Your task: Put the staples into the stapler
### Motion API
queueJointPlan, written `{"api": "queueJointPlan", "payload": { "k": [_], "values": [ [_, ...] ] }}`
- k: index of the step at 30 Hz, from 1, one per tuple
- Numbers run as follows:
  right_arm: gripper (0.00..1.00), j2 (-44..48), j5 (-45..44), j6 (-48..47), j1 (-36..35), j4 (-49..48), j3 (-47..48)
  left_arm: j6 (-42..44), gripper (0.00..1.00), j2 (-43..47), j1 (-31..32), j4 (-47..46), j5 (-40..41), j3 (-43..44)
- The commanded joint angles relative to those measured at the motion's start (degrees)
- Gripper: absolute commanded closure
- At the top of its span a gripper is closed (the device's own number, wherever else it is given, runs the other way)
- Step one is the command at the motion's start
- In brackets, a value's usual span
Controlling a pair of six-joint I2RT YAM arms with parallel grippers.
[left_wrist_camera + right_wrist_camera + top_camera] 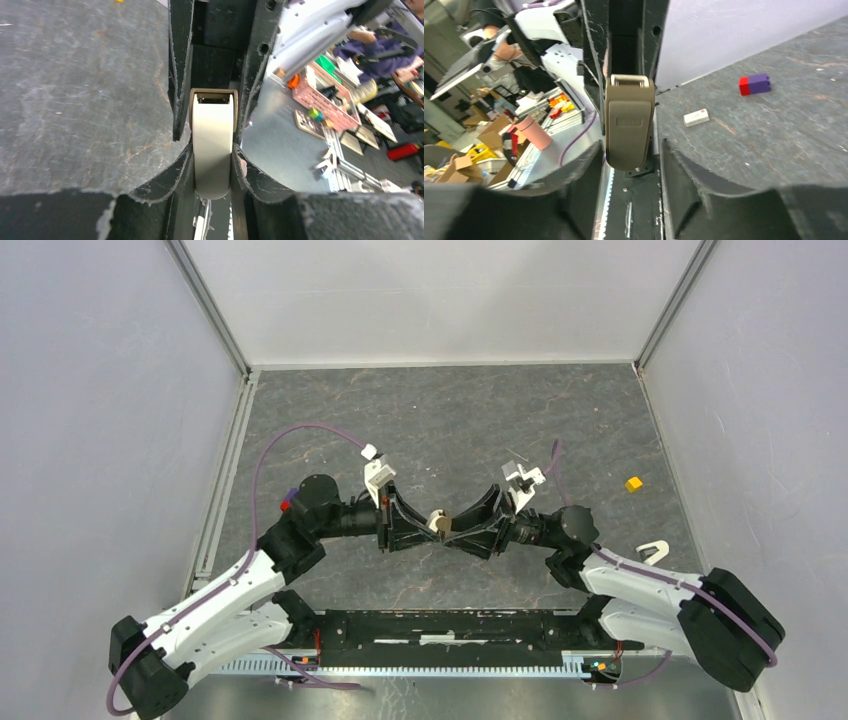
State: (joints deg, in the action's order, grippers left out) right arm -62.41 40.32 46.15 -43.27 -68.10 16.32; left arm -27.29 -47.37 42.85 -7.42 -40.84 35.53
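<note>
A beige stapler (438, 522) hangs in the air between my two grippers at the table's middle. My left gripper (430, 528) is shut on one end of it; in the left wrist view (212, 150) both pads press its sides (212, 150). My right gripper (452, 530) is open, its fingers flanking the other end (629, 122) with a gap on the right side (631, 150). The staples box, small and white (696, 117), lies on the table beyond the stapler, under my left arm in the top view. I cannot make out the grey strip.
A red-and-purple block (754, 84) lies left of my left arm (290, 502). A yellow cube (633, 483) sits at the right. A white curved tool (652, 552) lies near my right arm. Grey walls enclose the table.
</note>
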Motion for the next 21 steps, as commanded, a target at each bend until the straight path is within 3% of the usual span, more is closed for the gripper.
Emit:
{"api": "queueJointPlan", "payload": {
  "k": [1, 5, 10, 18, 21],
  "values": [
    [0.40, 4.6, -3.4, -13.4, 0.6, 15.8, 2.5, 2.1, 0.98, 3.6, -0.3, 2.7, 7.1, 1.9],
    [0.35, 8.8, -11.2, -24.9, -0.9, 27.5, 3.5, 1.1, 0.98, 4.2, -0.2, 6.1, 13.3, 3.5],
    [0.29, 8.6, -20.1, -33.7, -6.0, 35.2, 7.8, -3.3, 0.98, 3.5, -0.2, 8.9, 19.6, 5.3],
    [0.28, 6.3, -37.3, -40.9, -12.9, 32.8, 9.4, -6.2, 0.98, 1.5, -0.2, 13.1, 24.3, 7.1],
    [0.30, 5.9, -39.6, -42.1, -13.3, 28.3, 8.2, -6.7, 0.98, 1.8, -0.2, 13.3, 25.1, 6.6]
  ]
}}
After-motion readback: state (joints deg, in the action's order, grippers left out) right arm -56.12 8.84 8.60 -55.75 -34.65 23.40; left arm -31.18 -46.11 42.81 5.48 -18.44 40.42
